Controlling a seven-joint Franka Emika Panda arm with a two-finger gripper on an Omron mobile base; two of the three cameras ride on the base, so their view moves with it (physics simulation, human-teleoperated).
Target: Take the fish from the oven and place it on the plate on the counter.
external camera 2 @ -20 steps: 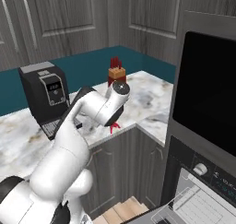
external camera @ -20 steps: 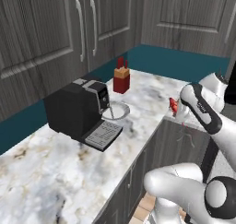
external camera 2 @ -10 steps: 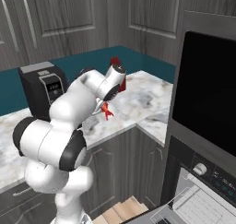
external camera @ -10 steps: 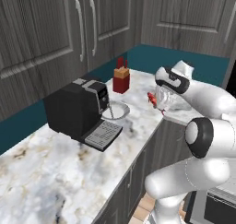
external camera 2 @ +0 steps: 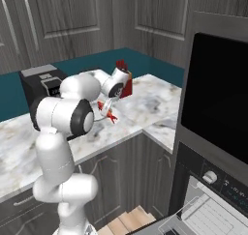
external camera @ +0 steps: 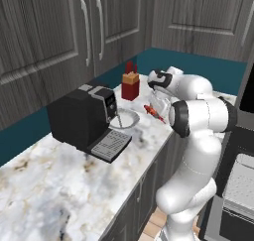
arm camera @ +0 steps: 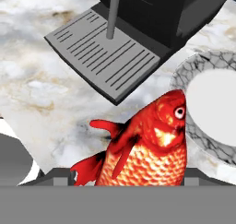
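Hand view: fish [arm camera: 150,147] gripped in the tool [external camera: 152,110], head over the near rim of the plate [arm camera: 207,121], just beside the coffee machine [external camera: 84,118] on the marble tabletop [external camera: 54,185]. Carry step; next, centre over plate, lower, release.

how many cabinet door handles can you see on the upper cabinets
3: two side by side above the coffee machine, one at the far right edge. Others may sit outside the picture.

The white arm bends forward at the elbow, its gripper [external camera: 155,111] angled downward, jaws closed around the fish [external camera: 153,111].
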